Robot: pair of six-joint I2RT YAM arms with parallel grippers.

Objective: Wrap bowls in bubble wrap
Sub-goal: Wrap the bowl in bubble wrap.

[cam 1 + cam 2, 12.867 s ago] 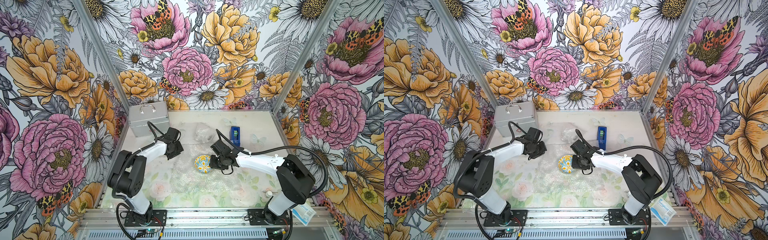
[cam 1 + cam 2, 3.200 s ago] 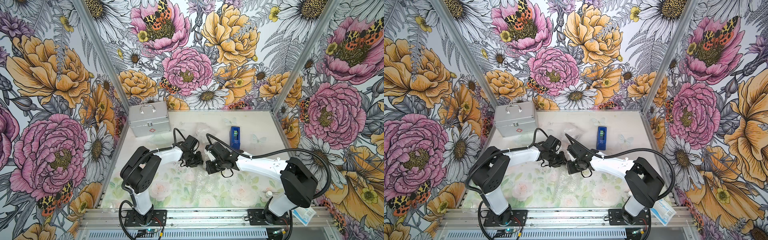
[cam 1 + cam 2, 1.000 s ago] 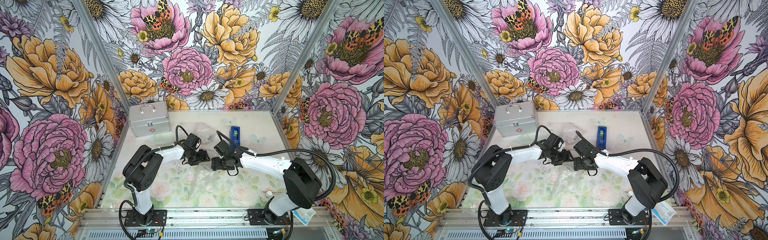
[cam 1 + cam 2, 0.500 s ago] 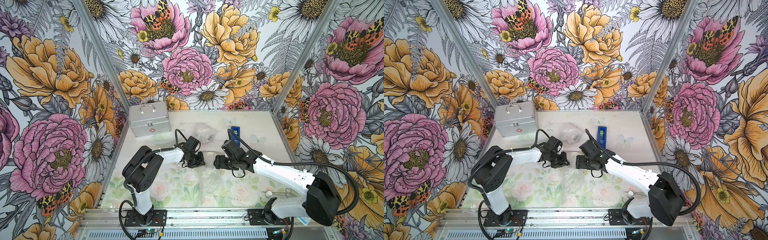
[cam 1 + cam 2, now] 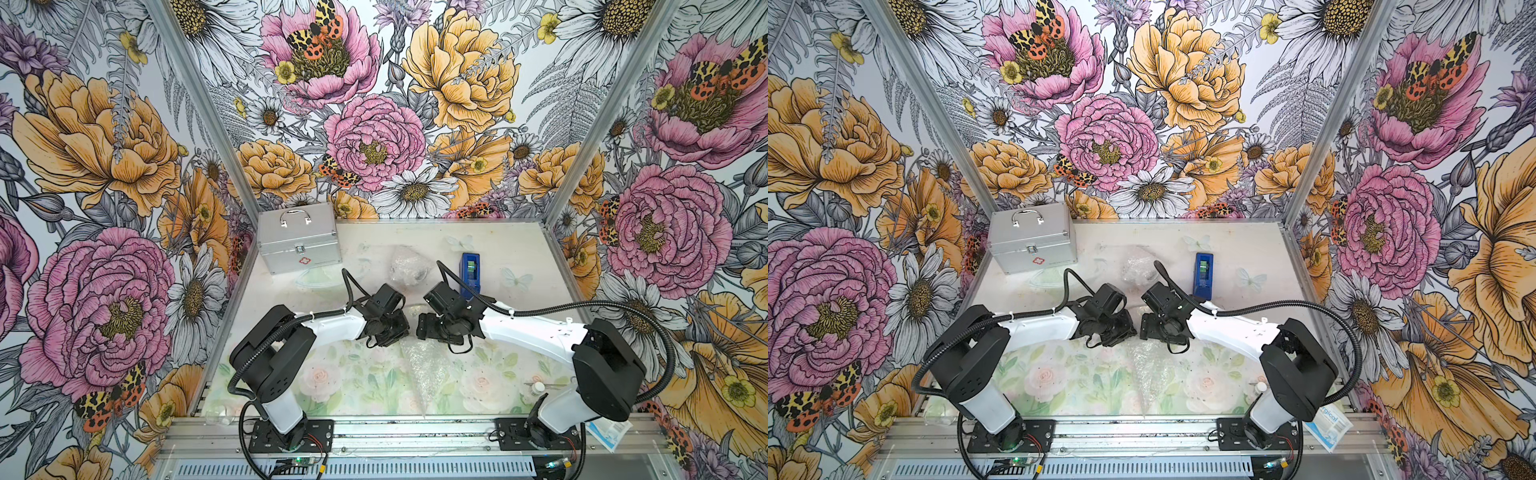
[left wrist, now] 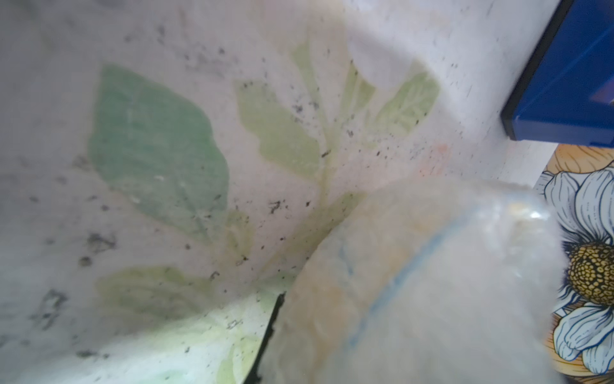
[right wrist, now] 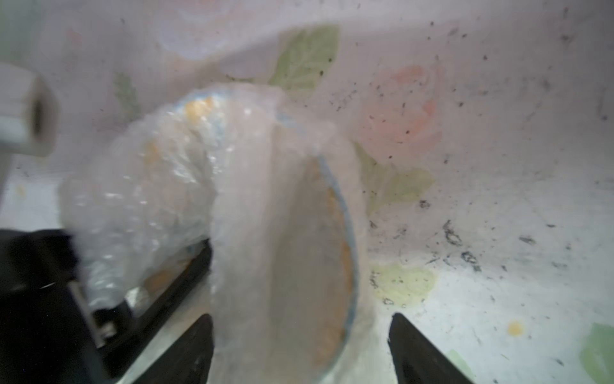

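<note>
Two ways to lose this, both starting at the jaws. Could shed the loose tail of bubble wrap off the bowl on any slackening of the pinch — slick, springy plastic, little to bite on. Could also tip the bowl, standing on edge and looking only partly covered, with an off-centre squeeze from the other side.

Left gripper: seemingly clamped tight on a bunched fold of the wrap, plastic billowing out past the black fingers in the right wrist view; rim caught as well or not, impossible to tell. Right gripper: spread wide, straddling the wrapped bowl edge-on, gripping nothing.

From above, both heads nose to nose just below the middle of the frame, hiding the bowl, with a tapering tail of wrap trailing toward the bottom edge over the table. Higher up, near centre, a second crumpled bundle of wrap — contents not visible. Just right of it, a blue tape dispenser; at the table's upper left corner, a silver case.
</note>
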